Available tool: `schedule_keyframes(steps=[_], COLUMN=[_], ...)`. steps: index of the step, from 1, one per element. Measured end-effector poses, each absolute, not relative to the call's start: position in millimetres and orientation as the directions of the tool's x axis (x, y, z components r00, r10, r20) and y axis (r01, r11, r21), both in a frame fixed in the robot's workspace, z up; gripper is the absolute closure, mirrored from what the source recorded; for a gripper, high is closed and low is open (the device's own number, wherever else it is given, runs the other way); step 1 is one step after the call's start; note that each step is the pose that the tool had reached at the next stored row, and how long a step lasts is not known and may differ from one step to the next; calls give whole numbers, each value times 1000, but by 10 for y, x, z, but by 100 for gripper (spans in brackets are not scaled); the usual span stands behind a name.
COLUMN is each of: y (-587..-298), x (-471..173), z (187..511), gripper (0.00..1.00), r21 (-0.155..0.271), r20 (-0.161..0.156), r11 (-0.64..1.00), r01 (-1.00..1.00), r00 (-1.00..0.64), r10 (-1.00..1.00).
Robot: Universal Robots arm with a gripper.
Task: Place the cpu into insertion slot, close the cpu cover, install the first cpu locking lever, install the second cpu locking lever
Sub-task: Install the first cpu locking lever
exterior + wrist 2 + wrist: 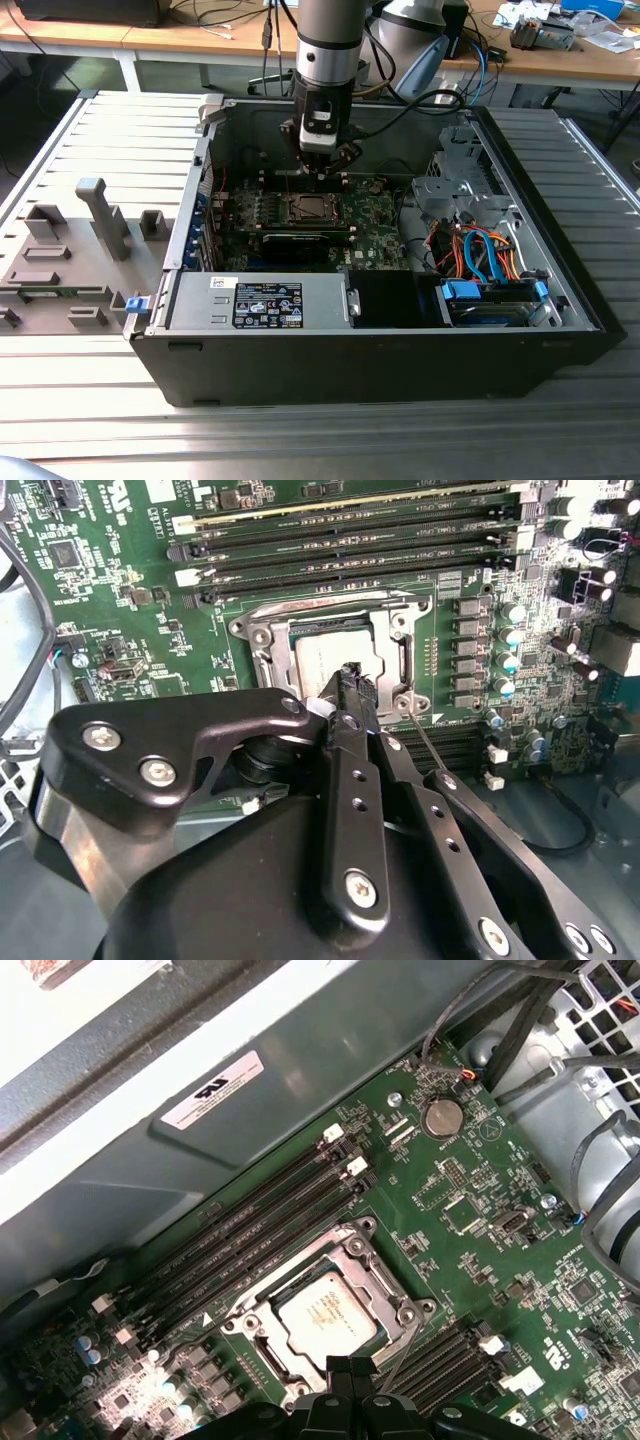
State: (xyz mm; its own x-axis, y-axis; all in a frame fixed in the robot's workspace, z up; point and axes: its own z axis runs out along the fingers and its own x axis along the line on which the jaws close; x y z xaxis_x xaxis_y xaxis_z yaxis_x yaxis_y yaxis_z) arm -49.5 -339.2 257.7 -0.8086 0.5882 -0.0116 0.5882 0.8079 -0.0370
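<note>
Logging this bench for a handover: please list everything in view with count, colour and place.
computer case: one, black, open on the slatted table
circuit board: one, green, inside the case
cpu cover: one, silvery, lying flat on the board
cpu: one, silver-grey, seated in the cover's window
memory slots: several, black, alongside the cpu cover
cables: one bundle, orange and blue, inside the case at the exterior view's right
holders: several, grey, on the table at the exterior view's left of the case
gripper: one, black, shut, tips over the cpu cover's edge
</note>
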Motion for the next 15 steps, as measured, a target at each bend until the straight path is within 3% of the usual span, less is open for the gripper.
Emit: schedule_keyframes(steps=[15], y=[-3392], x=[-495], z=[2577], gripper=[89], r21=[-37], r20=[-12], r11=[824], r01=[565], r00=[-825], r10=[565])
